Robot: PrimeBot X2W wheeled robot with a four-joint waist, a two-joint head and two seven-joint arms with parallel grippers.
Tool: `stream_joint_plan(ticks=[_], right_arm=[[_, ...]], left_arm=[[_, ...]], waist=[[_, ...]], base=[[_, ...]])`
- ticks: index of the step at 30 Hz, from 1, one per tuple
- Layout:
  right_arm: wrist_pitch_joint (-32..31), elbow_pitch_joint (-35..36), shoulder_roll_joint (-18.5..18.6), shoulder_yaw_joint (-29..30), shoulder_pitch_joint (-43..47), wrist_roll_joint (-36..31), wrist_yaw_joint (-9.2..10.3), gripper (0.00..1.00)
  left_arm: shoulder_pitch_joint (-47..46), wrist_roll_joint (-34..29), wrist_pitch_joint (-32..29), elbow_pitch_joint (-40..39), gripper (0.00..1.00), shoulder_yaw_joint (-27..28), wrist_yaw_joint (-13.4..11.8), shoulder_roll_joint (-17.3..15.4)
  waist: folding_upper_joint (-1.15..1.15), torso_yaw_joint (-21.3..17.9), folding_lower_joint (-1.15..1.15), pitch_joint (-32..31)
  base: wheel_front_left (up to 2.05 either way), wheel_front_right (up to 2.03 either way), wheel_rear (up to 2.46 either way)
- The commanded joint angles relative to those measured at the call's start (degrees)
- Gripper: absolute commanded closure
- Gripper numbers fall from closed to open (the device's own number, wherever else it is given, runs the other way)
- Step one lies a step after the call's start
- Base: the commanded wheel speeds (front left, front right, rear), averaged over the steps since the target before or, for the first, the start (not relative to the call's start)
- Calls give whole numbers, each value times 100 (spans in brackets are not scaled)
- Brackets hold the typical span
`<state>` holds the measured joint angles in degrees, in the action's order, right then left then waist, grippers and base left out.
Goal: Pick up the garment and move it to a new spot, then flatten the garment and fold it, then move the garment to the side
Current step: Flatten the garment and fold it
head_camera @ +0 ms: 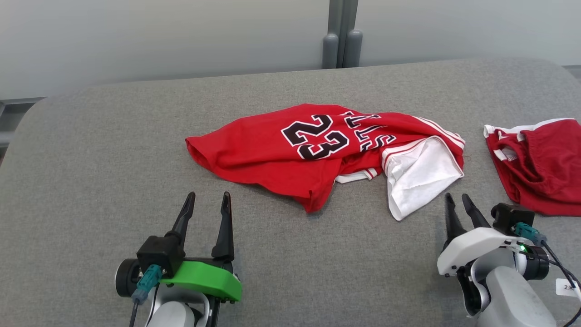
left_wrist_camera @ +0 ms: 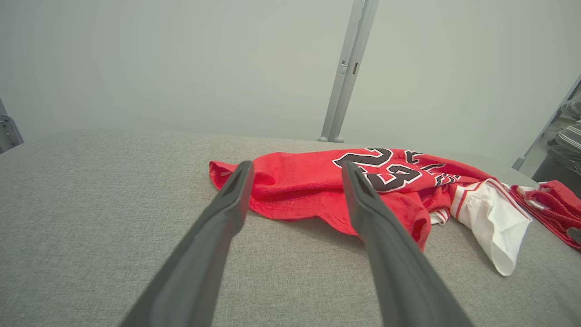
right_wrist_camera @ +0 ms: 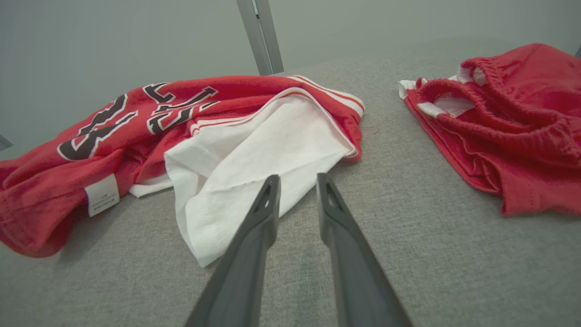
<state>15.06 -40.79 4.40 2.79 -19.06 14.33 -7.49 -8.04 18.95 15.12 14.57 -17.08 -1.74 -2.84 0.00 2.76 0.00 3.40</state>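
Head view first: the red jersey [head_camera: 272,154] lies crumpled mid-way across the grey padded table [head_camera: 91,159]. Its number 23 faces up, and a white inner flap [head_camera: 420,179] is turned out at its near right corner. The left gripper [head_camera: 209,196] hovers short of the near hem, fingers spread wide and holding nothing. The right gripper [head_camera: 457,197] sits just beside that white flap, fingers drawn close with a slim gap between them, and it's empty too. A second red garment [head_camera: 540,168] (shorts, judging by the waistband) lies apart on the right.

Over to the left wrist view: the wide fingers frame the jersey's left hem, near it but not touching.

Right wrist view now: the narrow fingers point at the flap's edge, and a care label [right_wrist_camera: 102,194] shows further left.

How will it handle? It looks like a light, limp knit that will drape and bunch rather than slide. A single pinch would likely drag a trailing heap. Two spread holds look better: the hem corner for the left, the flap's edge for the right, both pinched low against the table.
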Motion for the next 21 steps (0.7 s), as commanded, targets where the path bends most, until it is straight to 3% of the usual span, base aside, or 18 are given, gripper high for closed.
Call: stream_joint_plan(ticks=[1, 7, 21], right_arm=[[-1, -43, -20, -76, -85, -33, -1, 0], [-129, -526, -73, -179, -509, -72, -1, 0], [-320, -2372, -102, 671, -1614, -949, -1, 0]], left_arm=[[-51, 25, -2, 3, 0, -31, 23, -11], [-134, 0, -2, -32, 0, -59, -2, -12], [-247, 60, -2, -113, 0, -61, -38, -12]], waist=[[0, 46, 0, 14], [0, 328, 0, 98], [0, 961, 0, 322]], base=[[0, 0, 0], [0, 0, 0], [0, 0, 0]])
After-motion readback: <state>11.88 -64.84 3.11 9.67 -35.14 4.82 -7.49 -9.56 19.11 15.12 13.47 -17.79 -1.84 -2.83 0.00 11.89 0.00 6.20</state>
